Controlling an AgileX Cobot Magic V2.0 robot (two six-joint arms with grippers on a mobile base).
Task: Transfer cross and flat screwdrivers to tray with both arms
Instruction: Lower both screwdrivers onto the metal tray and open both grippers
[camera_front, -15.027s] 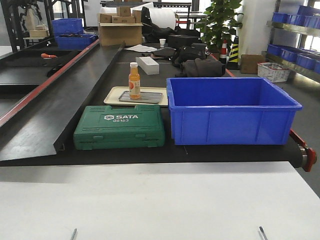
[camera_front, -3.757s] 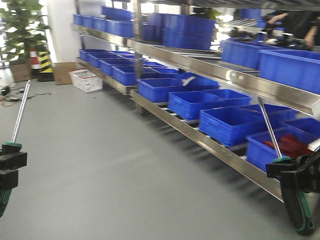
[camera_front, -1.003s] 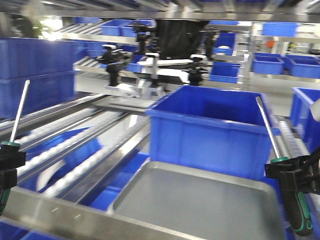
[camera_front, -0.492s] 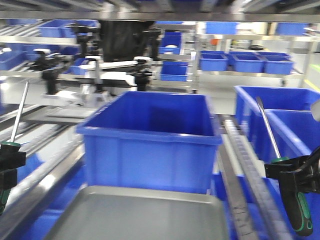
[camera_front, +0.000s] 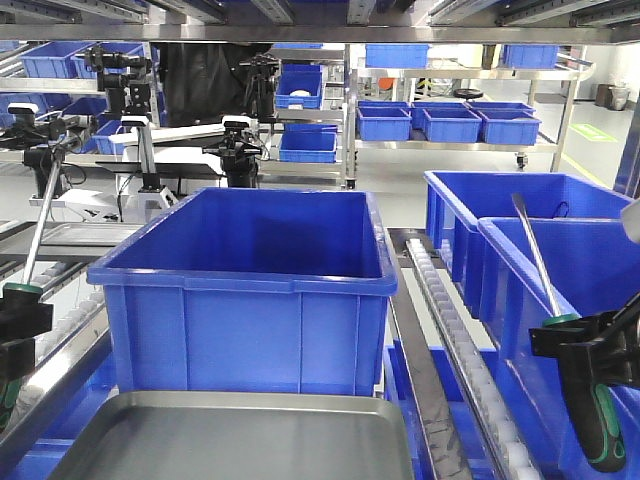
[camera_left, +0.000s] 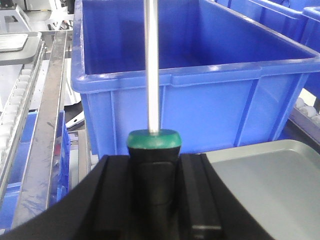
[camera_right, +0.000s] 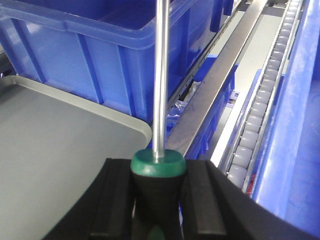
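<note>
Locate the deep blue bin (camera_front: 245, 290), then the grey metal tray (camera_front: 240, 445) just in front of it, low and central. Treat the left screwdriver (camera_left: 152, 65) and right screwdriver (camera_right: 161, 60) as light, rigid tools with a slick steel shaft and a grippy rubbery handle. Take hold on the handle, never the shaft. Confirm left end effector (camera_left: 153, 170) clamped narrow on its handle just below the green collar, shaft up, off the tray's left side. Confirm right end effector (camera_right: 158, 187) clamped likewise, off the tray's right side. Cross and flat not distinguishable here.
</note>
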